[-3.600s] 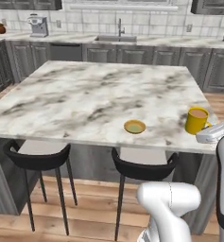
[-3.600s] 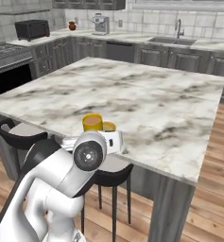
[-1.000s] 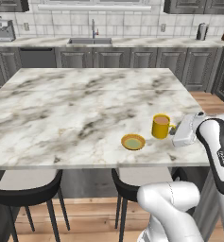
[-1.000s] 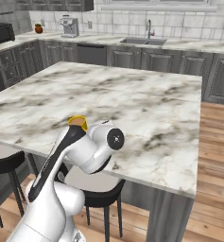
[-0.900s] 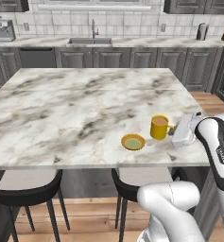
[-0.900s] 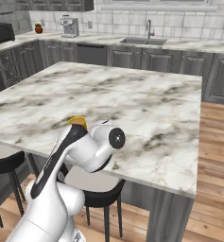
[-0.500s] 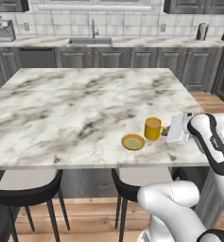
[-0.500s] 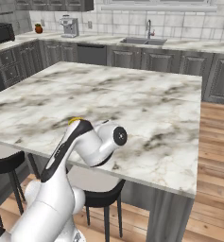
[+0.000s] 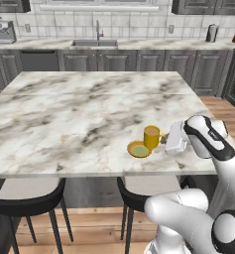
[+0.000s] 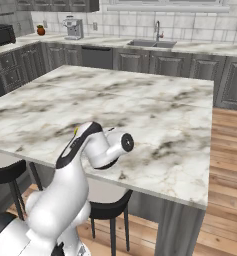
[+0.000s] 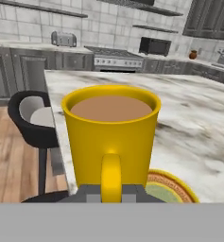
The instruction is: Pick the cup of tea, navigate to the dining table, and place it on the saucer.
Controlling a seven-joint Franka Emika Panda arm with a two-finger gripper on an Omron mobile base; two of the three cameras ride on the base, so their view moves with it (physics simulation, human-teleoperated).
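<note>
Yellow cup of tea (image 9: pixel 151 137), full, clamped by its handle in gripper (image 11: pixel 111 191); apparently just above dining table (image 9: pixel 64 124), beside saucer (image 9: pixel 139 149). Risk: release off-centre, base catching the rim, tea spilling.

cup of tea (image 11: pixel 111 134) upright, handle facing camera | saucer (image 11: pixel 172 189) behind, lower right | dining table (image 11: pixel 198 132) beneath

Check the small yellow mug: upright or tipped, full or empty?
Upright and nearly full. The small yellow mug shows a level rim with brown tea just below it, handle toward the gripper; the round yellow saucer sits beside it.
</note>
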